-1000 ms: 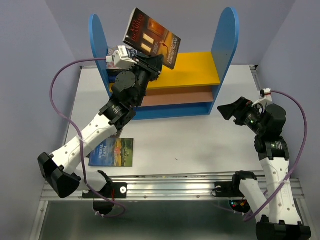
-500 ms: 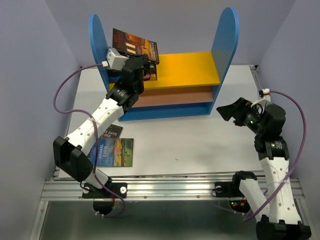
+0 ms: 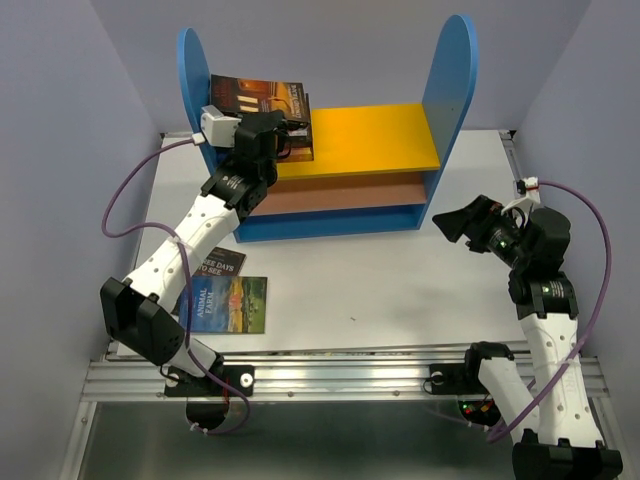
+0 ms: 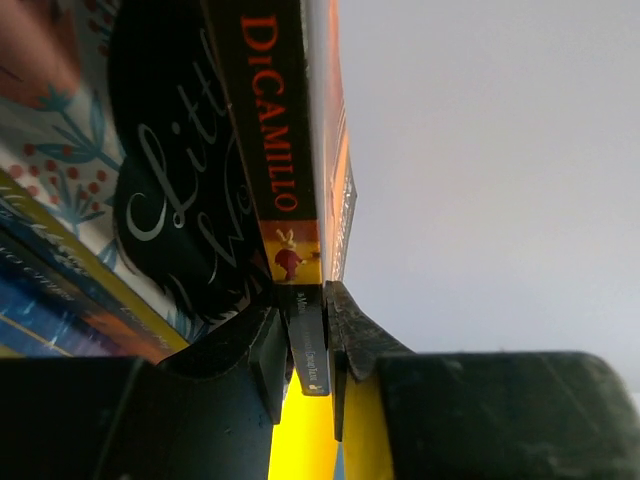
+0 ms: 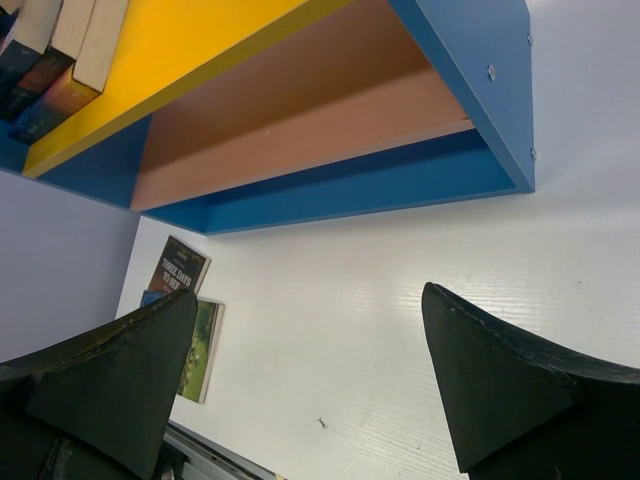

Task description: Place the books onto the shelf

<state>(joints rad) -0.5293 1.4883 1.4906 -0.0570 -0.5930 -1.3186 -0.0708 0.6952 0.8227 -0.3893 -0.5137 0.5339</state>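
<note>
Grip confirmed: your left end effector [image 4: 308, 350] pinches the DiCamillo book [image 3: 262, 98] at the shelf's [image 3: 380, 135] far-left end; your right end effector [image 5: 310, 370] hangs wide open over the desk [image 3: 400, 290].

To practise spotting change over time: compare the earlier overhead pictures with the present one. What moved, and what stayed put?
The left claw, still gripping the DiCamillo book, swung it down and leftward, from tilted high above the shelf to the left end of its top, beside the shelved books. The right claw, open, and the Animal Farm book stayed put.
</note>
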